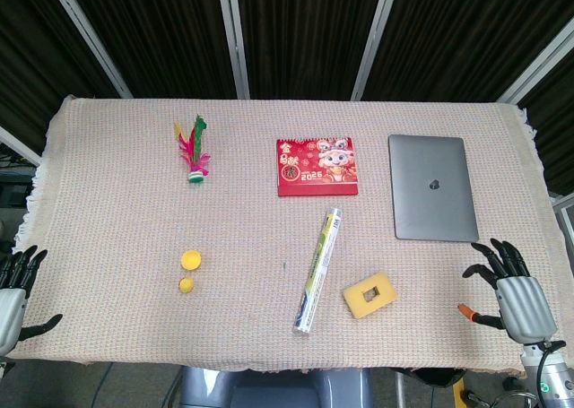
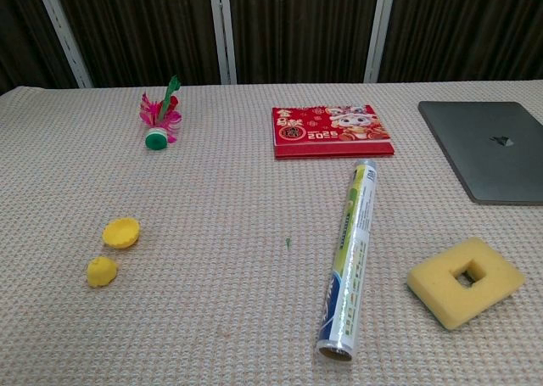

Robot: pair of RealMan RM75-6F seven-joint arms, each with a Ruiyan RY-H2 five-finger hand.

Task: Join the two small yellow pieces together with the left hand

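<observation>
At the desk's [image 1: 108, 184] near left corner the left hand [image 1: 16, 287] hovers with fingers spread, holding nothing; at the near right corner the right hand [image 1: 513, 293] hovers likewise splayed and empty. The two small yellow pieces sit toward the near left, apart from each other: the rounded piece [image 1: 186, 284] nearer, the open cup-like piece [image 1: 190, 260] just beyond it, nothing visible inside. Toward the near right lie a yellow sponge [image 2: 465, 282] with a square hole and a foil tube [image 2: 349, 256]. Farther back stand a feathered shuttlecock [image 1: 194, 151], a red calendar [image 1: 317, 166] and a closed laptop [image 1: 431, 186].
</observation>
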